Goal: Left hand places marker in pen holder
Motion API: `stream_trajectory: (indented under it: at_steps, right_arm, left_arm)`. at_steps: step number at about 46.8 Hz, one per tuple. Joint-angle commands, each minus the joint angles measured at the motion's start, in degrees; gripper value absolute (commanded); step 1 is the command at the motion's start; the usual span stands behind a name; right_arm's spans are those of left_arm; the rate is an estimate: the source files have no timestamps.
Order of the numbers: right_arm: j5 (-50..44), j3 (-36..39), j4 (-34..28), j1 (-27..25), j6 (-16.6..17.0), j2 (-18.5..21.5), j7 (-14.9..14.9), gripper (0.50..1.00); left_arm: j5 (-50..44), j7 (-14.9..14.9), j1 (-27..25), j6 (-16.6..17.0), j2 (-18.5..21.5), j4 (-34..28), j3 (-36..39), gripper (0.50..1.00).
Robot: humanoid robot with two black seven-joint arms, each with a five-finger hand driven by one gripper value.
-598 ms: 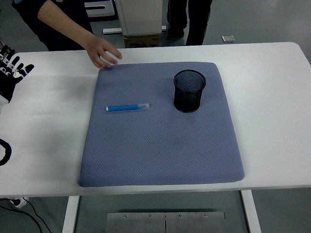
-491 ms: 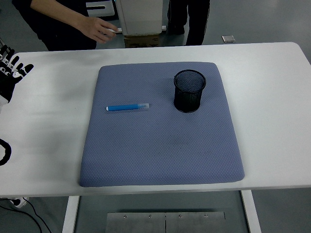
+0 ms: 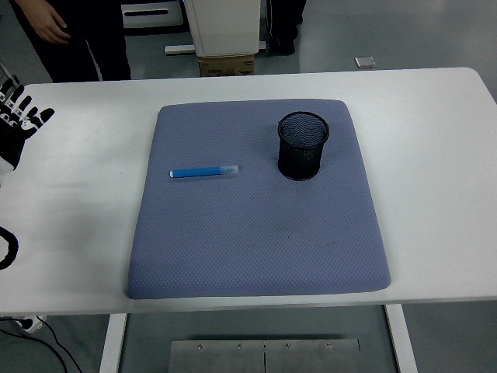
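From the head view we see the blue marker [image 3: 203, 172] lying flat on the grey mat [image 3: 256, 233] near its left edge, well apart from our left hand [image 3: 17, 124] (fingers spread, empty) at the table's [image 3: 435, 155] left edge; the pen holder [image 3: 303, 145] stands upright toward the mat's far right corner.

Worktop [image 3: 435, 155]: white, with rounded far corners, spanning nearly the full width of the view.
Mat [image 3: 256, 241]: blue-grey and padded, lying flat on the middle of the worktop, its near edge close to the worktop's near edge.
Person [image 3: 74, 35]: standing past the far left corner in dark clothes, one hand [image 3: 48, 29] hanging loose, clear of the worktop.
Cabinet [image 3: 225, 27]: white, on the floor behind the worktop, with a cardboard box [image 3: 227, 65] at its foot.
Floor plate [image 3: 365, 61]: small and grey, well to the right of the box.
Cable [image 3: 54, 346]: black, trailing on the floor under the near left corner.
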Motion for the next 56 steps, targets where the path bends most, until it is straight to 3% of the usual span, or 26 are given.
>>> stream_trajectory:
  at_steps: [1, 9, 17, 27, 34, 37, 50, 56]
  right_arm:
    - [0.00, 0.00, 0.00, 0.00, 0.00, 0.00, 0.00, 1.000]
    - [0.00, 0.00, 0.00, 0.00, 0.00, 0.00, 0.00, 1.000]
    - [0.00, -0.09, 0.00, 0.00, 0.00, 0.00, 0.00, 1.000]
    - [0.00, 0.00, 0.00, 0.00, 0.00, 0.00, 0.00, 1.000]
    - [0.00, 0.00, 0.00, 0.00, 0.00, 0.00, 0.00, 1.000]
    - [0.00, -0.09, 0.00, 0.00, 0.00, 0.00, 0.00, 1.000]
    - [0.00, 0.00, 0.00, 0.00, 0.00, 0.00, 0.00, 1.000]
    - [0.00, -0.09, 0.00, 0.00, 0.00, 0.00, 0.00, 1.000]
  left_arm:
    - [0.08, 0.00, -0.12, -0.19, 0.41, -0.01, 0.06, 1.000]
    - [-0.01, 0.00, 0.76, -0.54, 0.15, -0.01, 0.06, 1.000]
    - [-0.01, 0.00, 0.41, -4.58, 0.24, -0.01, -0.03, 1.000]
    - [0.16, 0.11, -0.21, -5.03, 0.15, -0.01, 0.15, 1.000]
    - [0.16, 7.30, -0.56, -4.59, 0.15, -0.01, 0.24, 1.000]
    - [0.60, 8.98, -0.64, -4.50, 0.23, -0.01, 0.32, 1.000]
    - [10.09, 9.42, -5.65, -4.24, 1.91, -0.18, 1.82, 1.000]
    - [13.35, 10.30, -10.39, -2.92, 1.03, -1.23, 7.08, 1.000]
